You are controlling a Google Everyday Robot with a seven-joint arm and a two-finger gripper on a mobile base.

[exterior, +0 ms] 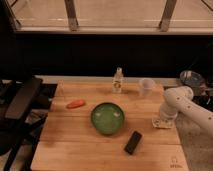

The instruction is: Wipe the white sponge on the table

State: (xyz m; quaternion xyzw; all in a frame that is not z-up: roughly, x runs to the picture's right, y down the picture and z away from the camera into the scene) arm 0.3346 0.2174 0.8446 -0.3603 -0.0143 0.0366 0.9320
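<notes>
The white sponge (162, 123) lies flat on the light-brown wooden table (75, 135) near its right edge. My gripper (163, 119) comes down from the white arm (187, 105) at the right and sits right on top of the sponge, covering its upper part. The black rectangular block (132, 142) lies to the left of the sponge, toward the front. The clear plastic cup (145, 86) stands behind the sponge at the back right.
A green bowl (107, 118) sits mid-table. A small bottle (118, 81) stands at the back. An orange carrot-like item (75, 104) lies at the left. A black chair (20, 100) stands beside the left edge. A small dark logo (175, 163) marks the front right corner.
</notes>
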